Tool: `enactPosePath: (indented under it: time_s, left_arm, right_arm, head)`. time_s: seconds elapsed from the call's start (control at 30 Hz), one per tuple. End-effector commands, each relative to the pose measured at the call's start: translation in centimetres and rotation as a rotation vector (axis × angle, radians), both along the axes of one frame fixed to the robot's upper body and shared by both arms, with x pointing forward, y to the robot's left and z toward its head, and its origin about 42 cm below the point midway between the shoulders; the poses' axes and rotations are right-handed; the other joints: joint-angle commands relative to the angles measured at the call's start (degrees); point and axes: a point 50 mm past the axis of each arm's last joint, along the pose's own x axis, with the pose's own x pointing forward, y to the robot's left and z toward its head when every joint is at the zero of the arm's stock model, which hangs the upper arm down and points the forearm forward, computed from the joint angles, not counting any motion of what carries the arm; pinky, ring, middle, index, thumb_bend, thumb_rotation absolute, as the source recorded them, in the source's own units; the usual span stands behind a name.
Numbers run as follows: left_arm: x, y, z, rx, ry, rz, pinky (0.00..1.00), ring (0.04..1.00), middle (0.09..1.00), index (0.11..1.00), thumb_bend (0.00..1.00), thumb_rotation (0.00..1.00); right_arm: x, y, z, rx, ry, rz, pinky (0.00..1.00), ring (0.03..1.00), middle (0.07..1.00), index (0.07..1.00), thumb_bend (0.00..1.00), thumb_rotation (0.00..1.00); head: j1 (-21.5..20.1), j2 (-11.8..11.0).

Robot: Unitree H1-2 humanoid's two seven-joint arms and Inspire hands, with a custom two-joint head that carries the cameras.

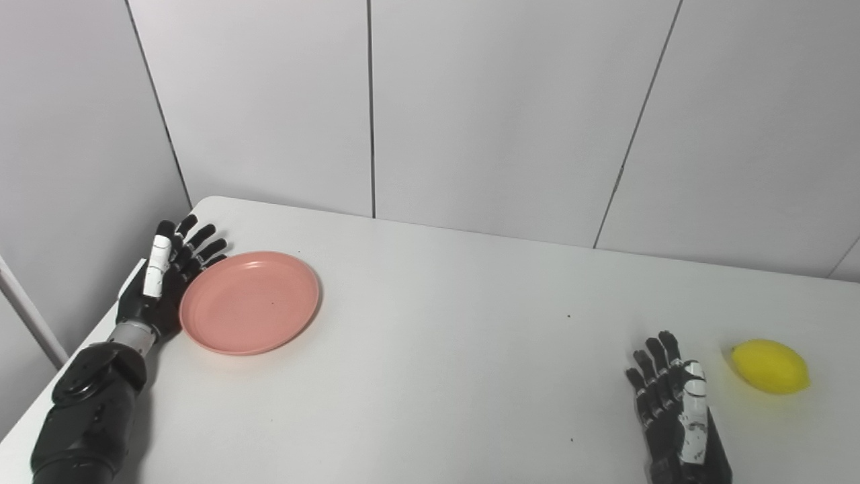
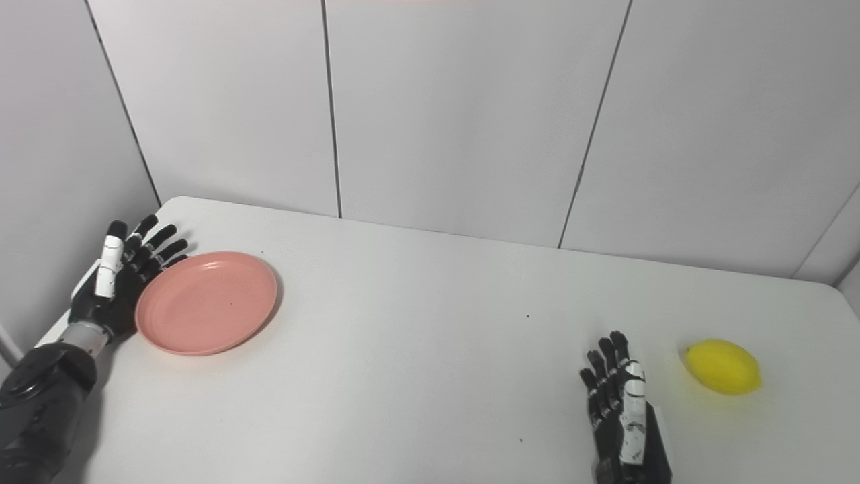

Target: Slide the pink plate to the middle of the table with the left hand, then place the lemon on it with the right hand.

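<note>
The pink plate (image 1: 250, 302) lies flat near the table's left end. My left hand (image 1: 163, 272) stands open on edge against the plate's left rim, fingers stretched toward the far wall, and holds nothing. The yellow lemon (image 1: 770, 366) rests on the table at the right. My right hand (image 1: 674, 407) stands open on edge near the front edge, a short gap to the left of the lemon, not touching it.
The white table (image 1: 457, 336) has a rounded far left corner and grey wall panels right behind it. The left edge runs close beside my left forearm (image 1: 91, 410). A few small dark specks mark the tabletop.
</note>
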Motion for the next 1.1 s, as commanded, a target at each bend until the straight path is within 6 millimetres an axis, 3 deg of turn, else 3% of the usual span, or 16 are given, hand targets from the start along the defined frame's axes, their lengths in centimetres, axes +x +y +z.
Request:
enactPosePath:
  time_s: [0.0, 0.27, 0.7, 1.07]
  left_arm:
    - [0.8, 0.1, 1.7, 0.025, -0.042, -0.026, 0.89, 0.895, 0.963, 1.000, 0.88, 0.84]
    - [0.4, -1.5, 0.0, -0.020, -0.027, -0.062, 0.88, 0.871, 0.922, 1.000, 0.86, 0.82]
    - [-0.1, -4.6, -0.2, -0.043, -0.014, -0.058, 0.85, 0.844, 0.893, 0.997, 0.86, 0.82]
    - [-1.1, -7.8, 1.7, -0.037, -0.023, -0.030, 0.82, 0.844, 0.881, 0.978, 0.87, 0.85]
  right_arm:
    - [-1.9, 0.8, -3.6, 0.040, 0.153, 0.001, 0.99, 0.985, 1.000, 1.000, 0.69, 0.98]
    - [-1.8, 1.0, -3.6, 0.040, 0.155, 0.001, 0.98, 0.977, 1.000, 1.000, 0.70, 0.96]
    - [-1.6, 1.0, -3.8, 0.035, 0.153, -0.001, 0.97, 0.970, 1.000, 1.000, 0.70, 0.95]
    - [-1.6, 1.1, -3.8, 0.032, 0.151, -0.001, 0.97, 0.969, 1.000, 1.000, 0.70, 0.96]
  head:
    - [0.1, -0.1]
    - [-0.4, 0.0]
    - [-0.7, -0.2]
    - [-0.8, -0.3]
